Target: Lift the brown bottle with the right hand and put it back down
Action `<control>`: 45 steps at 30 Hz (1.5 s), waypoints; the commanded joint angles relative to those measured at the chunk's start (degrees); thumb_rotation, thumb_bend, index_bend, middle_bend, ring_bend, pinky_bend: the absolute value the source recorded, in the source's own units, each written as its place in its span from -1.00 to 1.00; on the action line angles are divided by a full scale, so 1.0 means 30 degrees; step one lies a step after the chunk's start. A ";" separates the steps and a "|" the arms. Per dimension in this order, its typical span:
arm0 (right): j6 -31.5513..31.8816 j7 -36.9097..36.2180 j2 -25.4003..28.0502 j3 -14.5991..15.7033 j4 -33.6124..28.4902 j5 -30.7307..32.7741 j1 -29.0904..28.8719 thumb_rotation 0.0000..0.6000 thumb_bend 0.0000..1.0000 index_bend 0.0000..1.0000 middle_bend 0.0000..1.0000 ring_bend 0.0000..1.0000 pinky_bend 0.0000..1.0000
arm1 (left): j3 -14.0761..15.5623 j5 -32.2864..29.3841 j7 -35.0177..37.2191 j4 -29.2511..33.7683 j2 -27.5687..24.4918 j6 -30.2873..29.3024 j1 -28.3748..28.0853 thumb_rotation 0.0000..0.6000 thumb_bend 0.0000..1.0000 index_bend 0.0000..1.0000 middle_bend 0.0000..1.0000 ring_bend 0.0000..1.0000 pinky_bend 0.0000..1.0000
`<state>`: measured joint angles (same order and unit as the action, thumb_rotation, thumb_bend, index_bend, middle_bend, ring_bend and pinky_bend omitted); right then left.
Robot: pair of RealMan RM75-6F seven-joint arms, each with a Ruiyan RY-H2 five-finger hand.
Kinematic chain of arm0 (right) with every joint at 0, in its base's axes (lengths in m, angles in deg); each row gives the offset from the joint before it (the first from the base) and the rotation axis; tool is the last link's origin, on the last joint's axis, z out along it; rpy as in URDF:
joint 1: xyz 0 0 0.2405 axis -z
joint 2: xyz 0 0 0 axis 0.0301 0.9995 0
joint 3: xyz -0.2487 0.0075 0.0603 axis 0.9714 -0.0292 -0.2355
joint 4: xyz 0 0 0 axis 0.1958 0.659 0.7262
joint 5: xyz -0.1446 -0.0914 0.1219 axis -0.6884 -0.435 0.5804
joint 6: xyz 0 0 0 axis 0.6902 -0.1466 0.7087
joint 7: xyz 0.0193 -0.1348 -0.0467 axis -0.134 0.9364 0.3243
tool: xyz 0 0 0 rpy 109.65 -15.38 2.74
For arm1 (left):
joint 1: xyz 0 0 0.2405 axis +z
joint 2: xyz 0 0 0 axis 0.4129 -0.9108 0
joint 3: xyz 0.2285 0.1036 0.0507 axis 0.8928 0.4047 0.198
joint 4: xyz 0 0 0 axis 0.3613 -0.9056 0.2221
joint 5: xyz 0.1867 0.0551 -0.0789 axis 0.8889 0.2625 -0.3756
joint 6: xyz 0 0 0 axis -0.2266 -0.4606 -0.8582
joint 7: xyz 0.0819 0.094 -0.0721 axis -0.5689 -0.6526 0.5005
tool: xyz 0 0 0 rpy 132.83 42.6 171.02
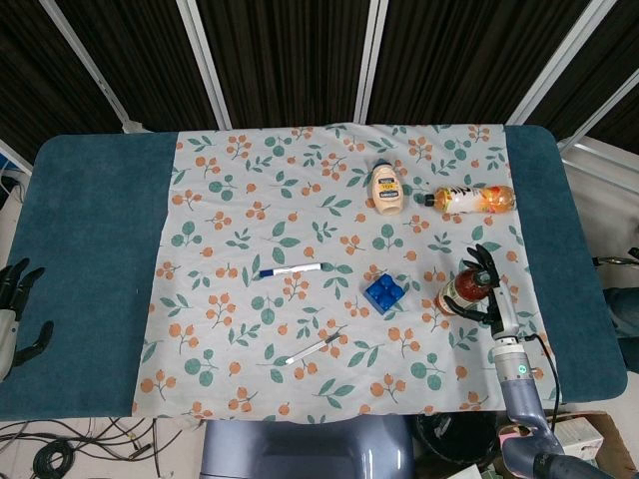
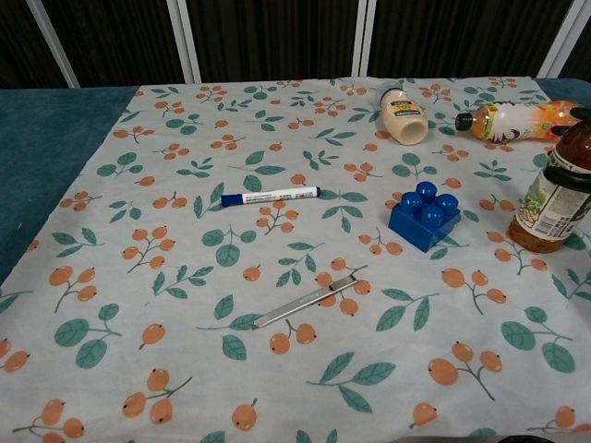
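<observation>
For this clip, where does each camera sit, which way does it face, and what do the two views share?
Head view: high above the near table edge, looking steeply down at the whole floral tablecloth; shows the left hand idle at the left edge and the right hand around the upright brown glass bottle.
Chest view: lower, facing forward across the cloth; only dark fingers on the bottle at the right edge.
Shared: bottle, blue toy brick, blue-capped white marker, lying orange juice bottle.

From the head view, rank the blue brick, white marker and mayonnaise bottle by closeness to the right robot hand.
Right robot hand is around the brown bottle.
1. Blue brick, just to its left.
2. Mayonnaise bottle, toward the far edge.
3. White marker, mid-cloth, furthest left.
</observation>
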<state>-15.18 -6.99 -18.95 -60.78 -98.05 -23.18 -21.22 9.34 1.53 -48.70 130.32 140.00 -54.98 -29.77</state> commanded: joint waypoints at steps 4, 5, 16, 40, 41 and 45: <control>0.0028 0.0087 0.0083 0.0026 -0.0107 -0.0010 0.0000 1.00 -0.76 -1.00 -0.86 -0.72 -0.65 | 0.0010 -0.0014 -0.0043 0.0003 0.0012 0.0039 -0.0013 1.00 -0.21 -0.76 -0.98 -0.98 -0.86; 0.0013 0.0109 0.0102 0.0042 -0.0122 -0.0015 0.0000 1.00 -0.76 -1.00 -0.86 -0.72 -0.65 | 0.0017 -0.0015 -0.0060 0.0005 0.0006 0.0044 -0.0011 1.00 -0.21 -0.76 -0.98 -0.98 -0.86; 0.0000 0.0175 0.0230 0.0175 -0.0350 -0.0036 0.0060 1.00 -0.76 -1.00 -0.86 -0.72 -0.65 | 0.0041 0.0105 0.0054 0.0001 -0.0050 -0.0050 0.0024 1.00 -0.21 -0.76 -0.98 -0.98 -0.86; -0.0308 0.0462 -0.0107 0.0200 0.0299 0.0145 -0.0105 1.00 -0.46 -0.67 -0.55 -0.43 -0.31 | -0.0001 -0.0021 -0.0038 0.0048 -0.0036 0.0004 0.0000 1.00 -0.21 -0.76 -0.98 -0.98 -0.86; -0.0306 0.0492 -0.0128 0.0225 0.0332 0.0117 -0.0114 1.00 -0.40 -0.63 -0.52 -0.40 -0.25 | 0.0002 -0.0020 -0.0048 0.0054 -0.0037 0.0009 -0.0002 1.00 -0.21 -0.76 -0.98 -0.98 -0.86; -0.0536 0.0917 -0.0267 0.0120 0.0465 0.0444 -0.0145 1.00 -0.12 -0.47 -0.34 -0.21 -0.03 | 0.0014 -0.0055 -0.0091 0.0078 -0.0050 0.0049 -0.0004 1.00 -0.21 -0.76 -0.98 -0.98 -0.86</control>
<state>-16.45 -4.85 -19.56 -60.20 -96.75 -22.40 -21.62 9.38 1.38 -48.97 130.54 139.86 -54.84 -29.78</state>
